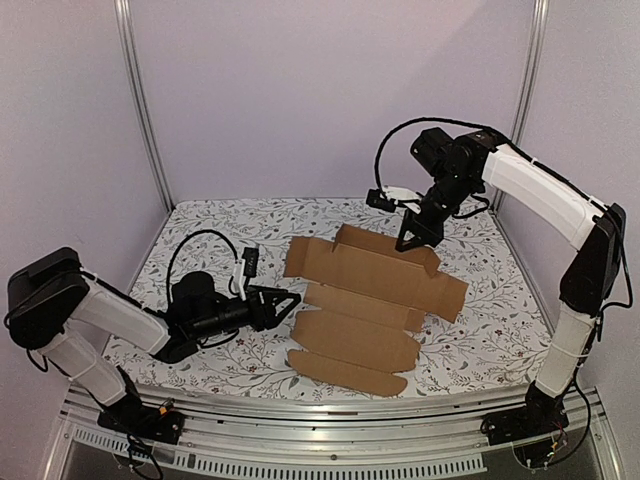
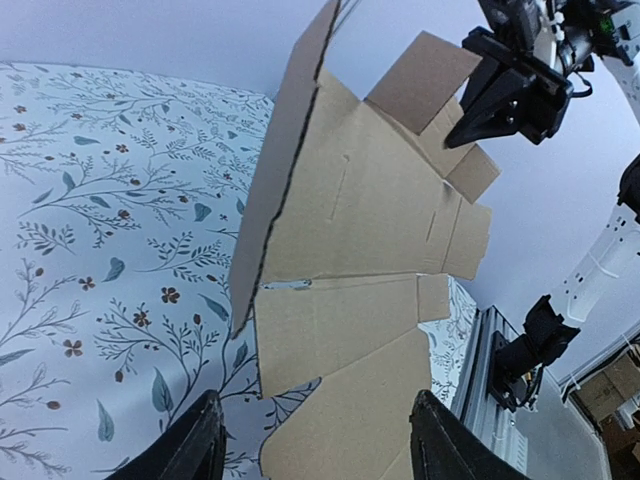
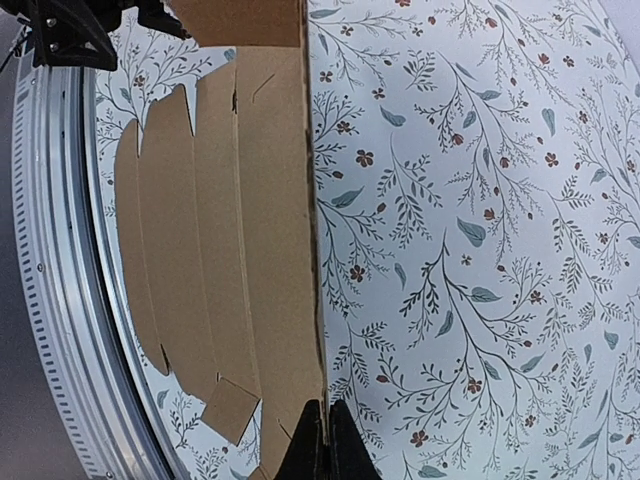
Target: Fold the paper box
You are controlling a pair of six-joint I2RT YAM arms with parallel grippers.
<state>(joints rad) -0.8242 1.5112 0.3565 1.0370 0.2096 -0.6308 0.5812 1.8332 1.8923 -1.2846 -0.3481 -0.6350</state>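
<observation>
My left gripper (image 2: 318, 410) is spread wide and holds nothing. The paper box (image 2: 350, 230), brown cardboard sloping down from its raised far side to the floral table cover (image 2: 90, 200), sits just ahead of its tips. My right gripper (image 3: 322, 425) is pinched closed on the box's far panel, which stands upright.

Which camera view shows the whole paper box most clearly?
The top external view: the paper box is entirely in frame. The left wrist view cuts off its near end; the right wrist view cuts off both ends.

The left end effector (image 2: 315, 408) gapes toward the paper box (image 2: 370, 230).
</observation>
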